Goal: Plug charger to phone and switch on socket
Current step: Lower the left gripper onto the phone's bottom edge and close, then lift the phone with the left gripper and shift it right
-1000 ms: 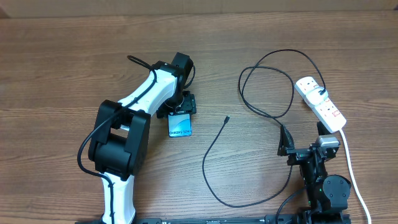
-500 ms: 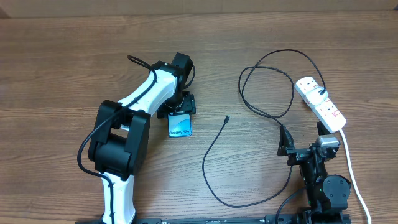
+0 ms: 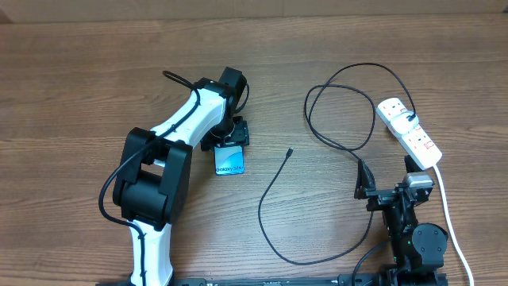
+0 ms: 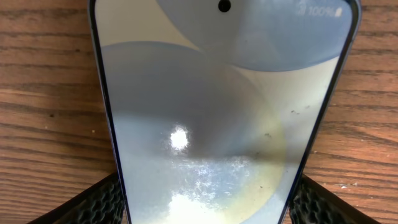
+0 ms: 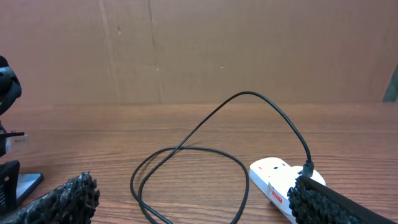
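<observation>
The phone (image 3: 229, 161) lies flat on the wooden table with its light screen up, and it fills the left wrist view (image 4: 224, 112). My left gripper (image 3: 226, 137) straddles its far end, and both fingers press against the phone's side edges in the left wrist view (image 4: 208, 190). The charger cable (image 3: 270, 191) loops across the table; its loose connector tip (image 3: 289, 151) lies right of the phone and its plug sits in the white socket strip (image 3: 409, 131). My right gripper (image 3: 387, 179) is open and empty near the front right, facing the strip (image 5: 273, 180) and the cable loop (image 5: 186, 149).
The strip's thick white cord (image 3: 448, 214) runs down the right side past my right arm's base. The cable loops lie between the two arms. A brown cardboard wall (image 5: 199, 50) stands behind the table.
</observation>
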